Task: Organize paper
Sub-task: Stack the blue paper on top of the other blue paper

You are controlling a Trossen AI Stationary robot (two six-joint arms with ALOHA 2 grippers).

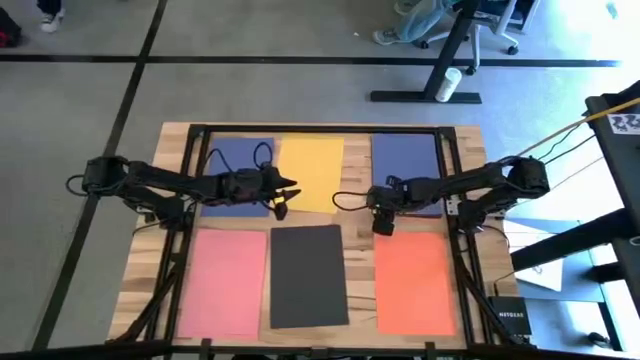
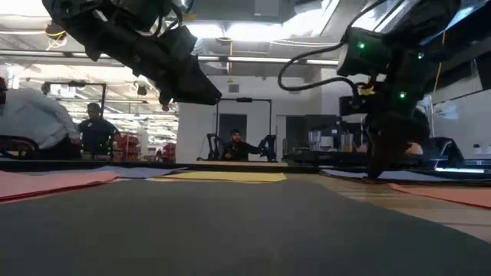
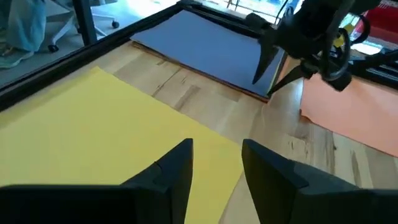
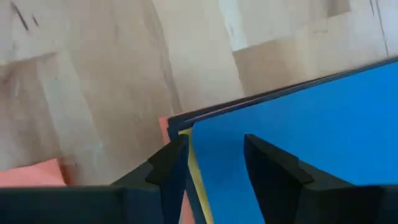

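Your right gripper (image 1: pixel 383 222) is down at the near left corner of the far-right blue sheet (image 1: pixel 405 160), fingers parted, one on either side of that corner. The right wrist view shows the blue corner (image 4: pixel 292 106) lying on a small stack, with a yellow edge and a pinkish one peeking out beneath; you can't tell whether the fingers have caught anything yet. Your left gripper (image 1: pixel 284 197) hovers above the near left part of the yellow sheet (image 1: pixel 311 172), fingers apart and holding nothing, as its own wrist view shows (image 3: pixel 214 165).

The paper is laid out in two rows on the wooden bench (image 1: pixel 155 260). In the far row, a blue sheet (image 1: pixel 236 158) lies at the left, partly under the left arm, then the yellow one in the middle and the blue stack at the right. In the near row sit a pink sheet (image 1: pixel 224 285) at the left, a dark grey sheet (image 1: pixel 308 275) in the middle and an orange sheet (image 1: pixel 414 285) at the right.
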